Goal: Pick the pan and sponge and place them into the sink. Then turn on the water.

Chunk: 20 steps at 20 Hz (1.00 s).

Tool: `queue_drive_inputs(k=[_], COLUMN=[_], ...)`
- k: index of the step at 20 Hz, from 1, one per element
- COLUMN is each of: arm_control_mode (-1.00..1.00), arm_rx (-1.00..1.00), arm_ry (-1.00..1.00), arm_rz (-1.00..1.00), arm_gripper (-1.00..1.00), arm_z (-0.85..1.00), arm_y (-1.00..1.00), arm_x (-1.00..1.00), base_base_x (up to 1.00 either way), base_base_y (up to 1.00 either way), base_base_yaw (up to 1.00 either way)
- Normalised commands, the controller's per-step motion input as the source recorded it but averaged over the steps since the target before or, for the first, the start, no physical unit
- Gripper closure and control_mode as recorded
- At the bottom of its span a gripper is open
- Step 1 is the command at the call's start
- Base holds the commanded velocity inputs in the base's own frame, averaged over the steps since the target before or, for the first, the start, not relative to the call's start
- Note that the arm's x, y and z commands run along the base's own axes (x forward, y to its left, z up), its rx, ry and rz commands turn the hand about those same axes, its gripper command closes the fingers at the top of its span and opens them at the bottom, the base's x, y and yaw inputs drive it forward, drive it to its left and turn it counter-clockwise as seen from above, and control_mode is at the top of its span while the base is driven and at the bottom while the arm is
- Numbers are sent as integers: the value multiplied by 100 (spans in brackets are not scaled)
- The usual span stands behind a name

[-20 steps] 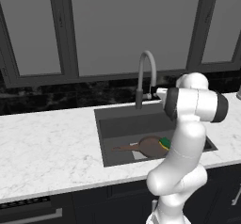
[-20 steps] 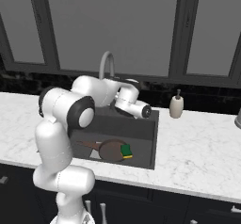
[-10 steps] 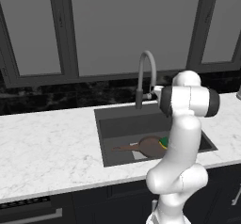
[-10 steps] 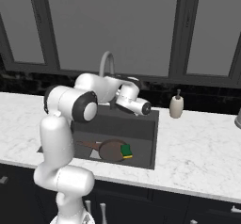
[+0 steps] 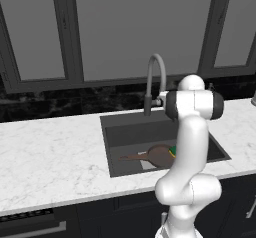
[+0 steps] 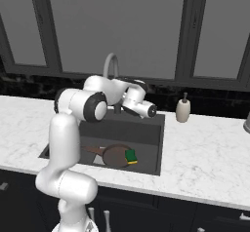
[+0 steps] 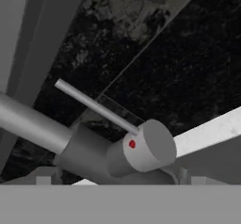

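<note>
Both task items already lie in the sink (image 6: 154,143): the pan (image 6: 116,155) on the basin floor with the sponge (image 6: 131,156) resting at its rim. Over the last second your arm has swung in toward the back of the basin, bringing the gripper (image 6: 151,111) beside the faucet (image 5: 156,77). From the hand view, the faucet's lever (image 7: 96,106) sits right ahead. Your jaws stand wide apart, holding nothing. No water runs yet, so turning it on is what remains.
</note>
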Motion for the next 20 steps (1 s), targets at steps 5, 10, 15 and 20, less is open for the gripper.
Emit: queue_drive_inputs(k=[5,10,15,20], arm_control_mode=[-100,-100,-100,-100], arm_rx=[0,1,2,1], arm_ry=[0,0,0,0], arm_rz=[0,0,0,0], arm_gripper=[-100,-100,-100,100], arm_z=[-22,-14,-13,-14], arm_y=[0,0,0,0], arm_x=[37,36,33,29], base_base_x=[0,0,0,0], base_base_y=[0,0,0,0], base_base_yaw=[0,0,0,0])
